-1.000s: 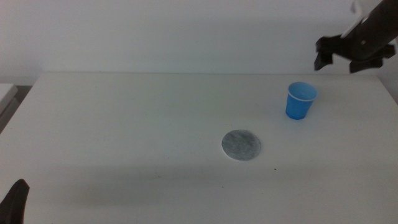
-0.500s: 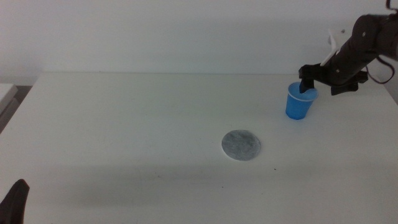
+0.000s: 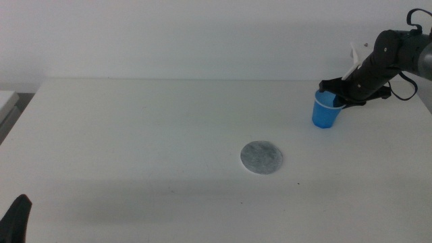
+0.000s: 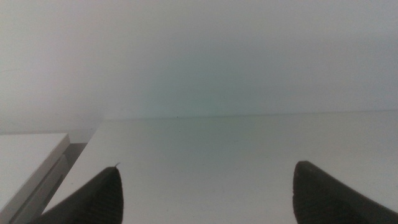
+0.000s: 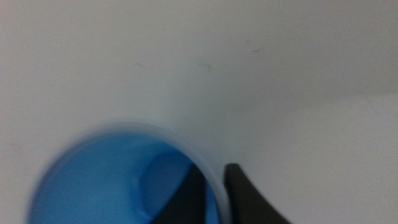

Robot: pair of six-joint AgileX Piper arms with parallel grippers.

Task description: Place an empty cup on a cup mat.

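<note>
1. Where the right gripper [image 3: 335, 96] meets the cup [image 3: 325, 112], its two dark jaws straddle the rim wall: in the right wrist view one jaw is inside the cup [image 5: 124, 180] and the other is just outside, with the thin white rim between them. The gap between the jaws is narrow; whether they already press on the wall is hard to tell from this close, blurred view, so the jaws read as nearly closed around the rim.
2. The cup stands upright on the table [image 3: 169, 128], at the far right of the surface. Its inside is blue and holds nothing visible.
3. The right arm enters from the right side of the middle view and slopes down to the cup's far-right rim.
4. The cup mat [image 3: 262, 157] lies flat on the table near the centre, well apart from the cup and nearer the camera. Nothing rests on it.
5. The left gripper [image 3: 15, 219] waits at the bottom-left corner of the middle view, with only a dark tip showing there. In the left wrist view its jaws are spread wide apart, one at each lower corner of the left gripper [image 4: 205, 193] view, with nothing between them but bare table [image 4: 205, 143].
</note>
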